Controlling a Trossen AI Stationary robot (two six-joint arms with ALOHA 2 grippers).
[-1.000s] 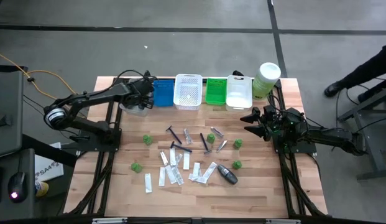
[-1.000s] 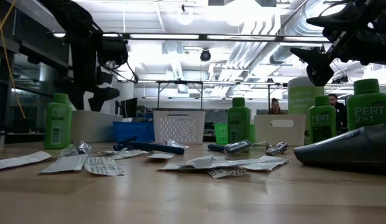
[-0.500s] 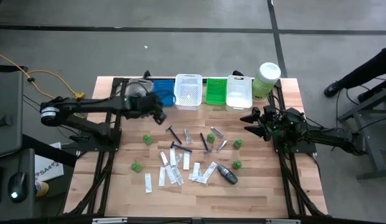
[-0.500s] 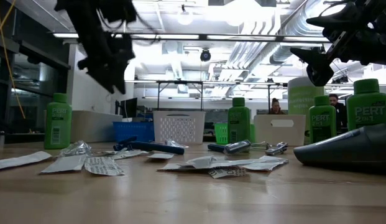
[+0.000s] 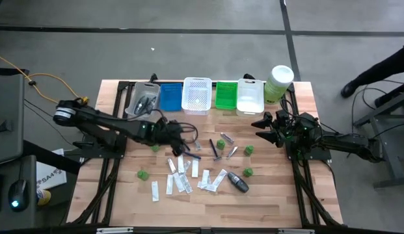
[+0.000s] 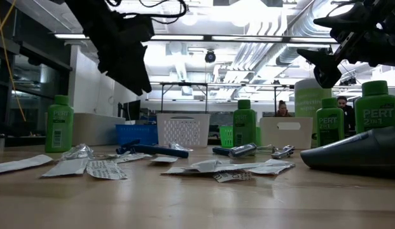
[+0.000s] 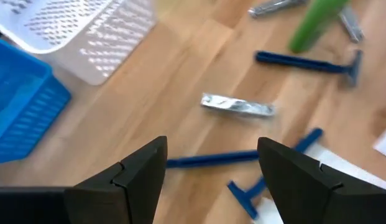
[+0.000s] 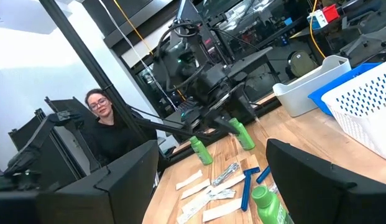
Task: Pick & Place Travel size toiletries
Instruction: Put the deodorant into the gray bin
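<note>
The toiletries lie scattered mid-table: green bottles [image 5: 220,143], blue razors [image 5: 182,138], silvery tubes [image 5: 196,142], white sachets [image 5: 179,175] and a dark grey oval piece [image 5: 237,183]. My left gripper [image 5: 181,133] hangs open, slanting down above the razors left of centre. In its wrist view a blue razor [image 7: 211,160] lies on the wood between and below the fingers, untouched, with a silvery tube [image 7: 237,106] beyond. My right gripper [image 5: 262,127] waits open at the table's right edge, raised and holding nothing.
Along the far edge stands a row of baskets: clear [image 5: 144,101] with a dark piece in it, blue [image 5: 170,96], white [image 5: 196,95], green [image 5: 225,95], white [image 5: 250,96]. A pale-green canister [image 5: 278,81] sits at the far right. A person sits beyond the table [image 8: 105,124].
My left gripper has swung from above the clear basket at the far left toward the table's near edge and its middle, turning as it went. It now hangs over the razors and has stayed open throughout. The toiletries on the table have not moved.
</note>
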